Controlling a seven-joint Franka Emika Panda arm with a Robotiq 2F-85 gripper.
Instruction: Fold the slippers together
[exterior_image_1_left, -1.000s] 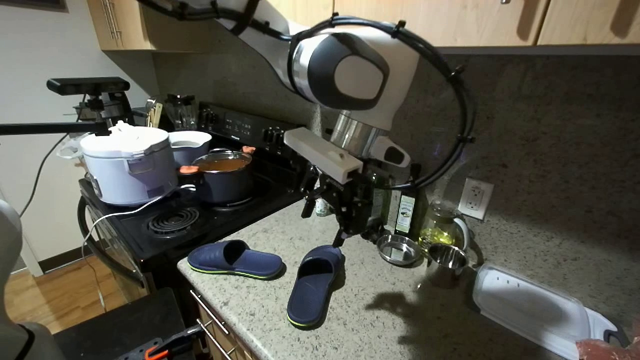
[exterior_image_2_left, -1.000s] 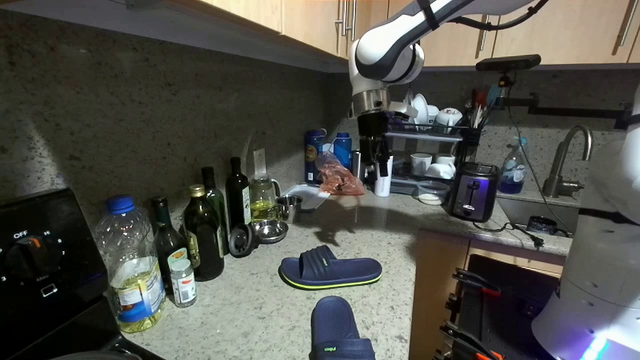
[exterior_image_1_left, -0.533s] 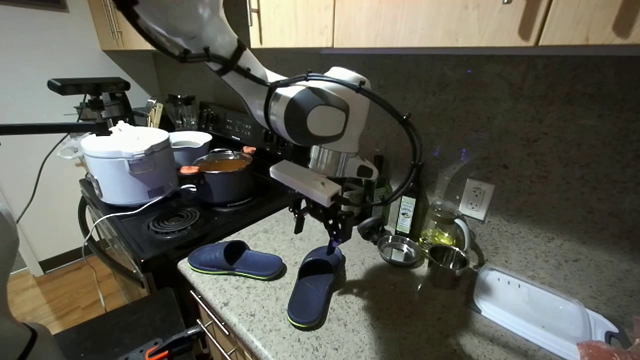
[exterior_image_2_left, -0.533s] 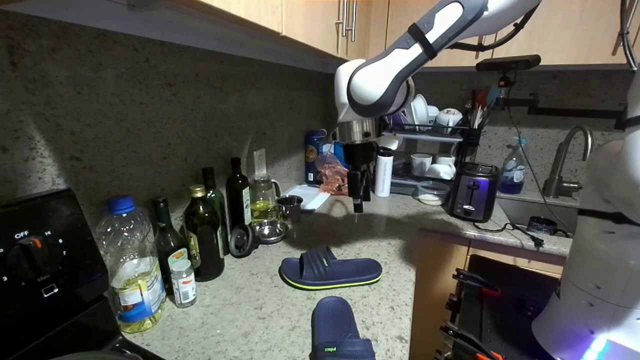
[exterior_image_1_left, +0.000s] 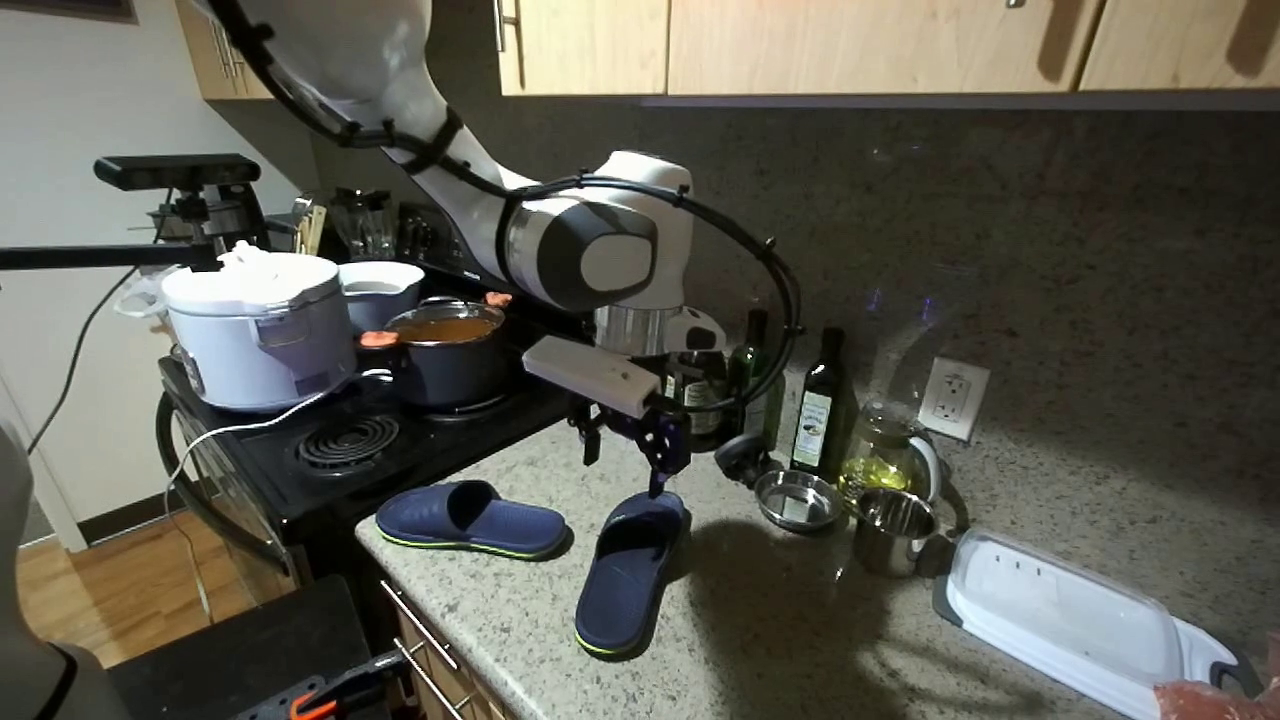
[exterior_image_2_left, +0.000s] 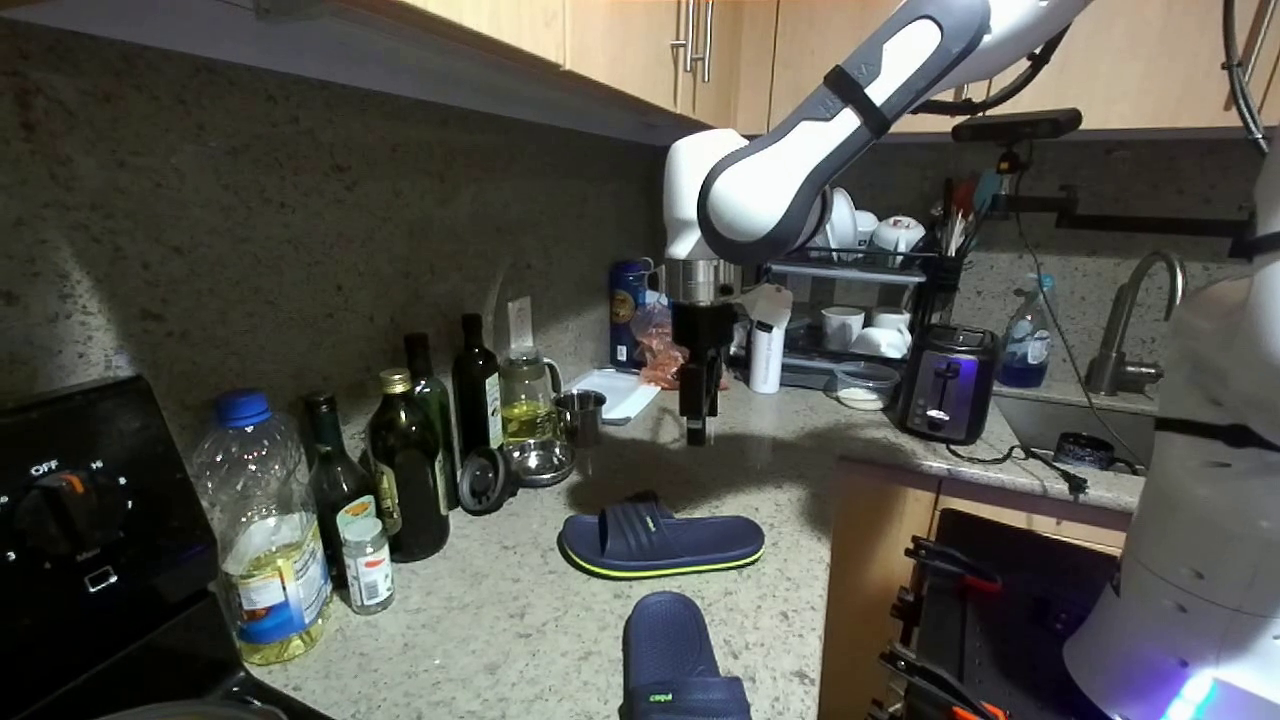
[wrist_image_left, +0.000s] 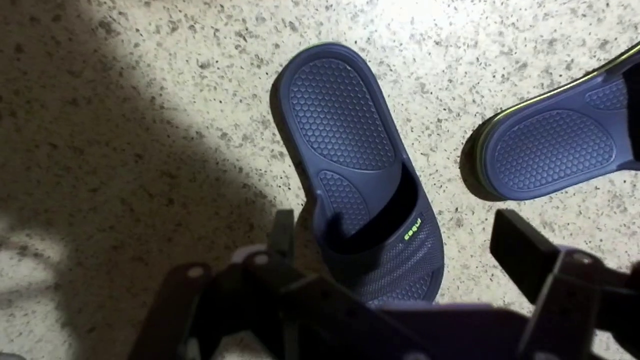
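The folding looked unstarted: one navy-blue, rubbery-looking, open-backed slipper (wrist_image_left: 360, 175) lay flat below the black two-fingered gripper (wrist_image_left: 400, 235), spread wide, grasping nothing. A matching lime-edged slipper (exterior_image_1_left: 470, 520) lay near but apart; bringing them together remained. Beneath stretched a pale, speckled stone-like counter (exterior_image_1_left: 530, 610), a black coil-topped stove (exterior_image_1_left: 347, 440) beside it, light wooden cupboards (exterior_image_1_left: 880, 50) above.

Green lettering (wrist_image_left: 413, 229) "coqui" reads upside down on 1 slipper (wrist_image_left: 362, 174) in the wrist view, and also on the nearer slipper (exterior_image_2_left: 675, 650) in an exterior view. Stove control panel (exterior_image_2_left: 148, 515): "OFF" legible, "HI" less sharp. Bottle labels (exterior_image_2_left: 268, 597): too small to read.
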